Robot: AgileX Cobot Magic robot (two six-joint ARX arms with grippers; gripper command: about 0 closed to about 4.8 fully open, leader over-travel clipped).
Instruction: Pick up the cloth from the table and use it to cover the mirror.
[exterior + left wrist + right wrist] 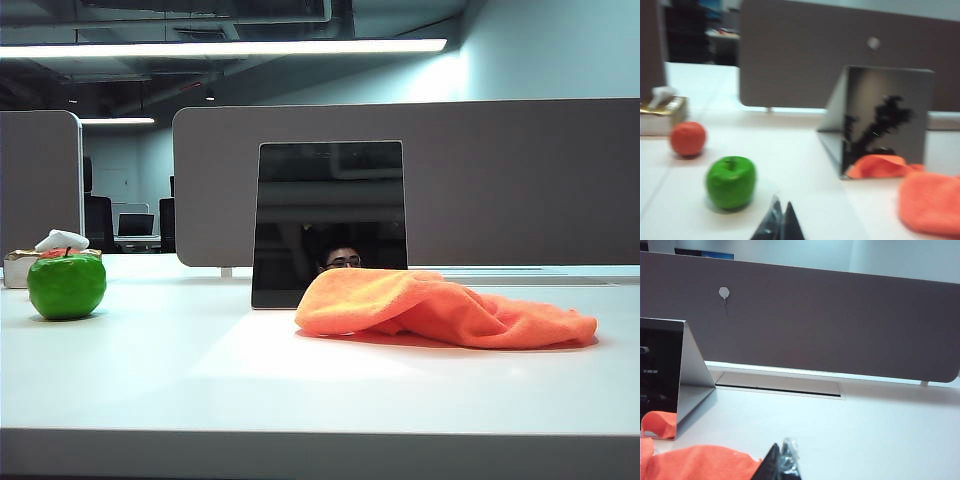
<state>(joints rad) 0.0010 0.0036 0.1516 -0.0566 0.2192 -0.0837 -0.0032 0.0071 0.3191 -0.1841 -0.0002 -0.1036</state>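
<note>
Now | cloth (695,462) on table, well below shut right gripper (781,465) | left gripper (781,222) shut

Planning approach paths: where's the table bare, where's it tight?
Bare: table front strip before the cloth; the gap between green apple and mirror; right of the mirror toward the partition. Tight: cloth lies against the mirror's base. Left gripper and right gripper shut.
</note>
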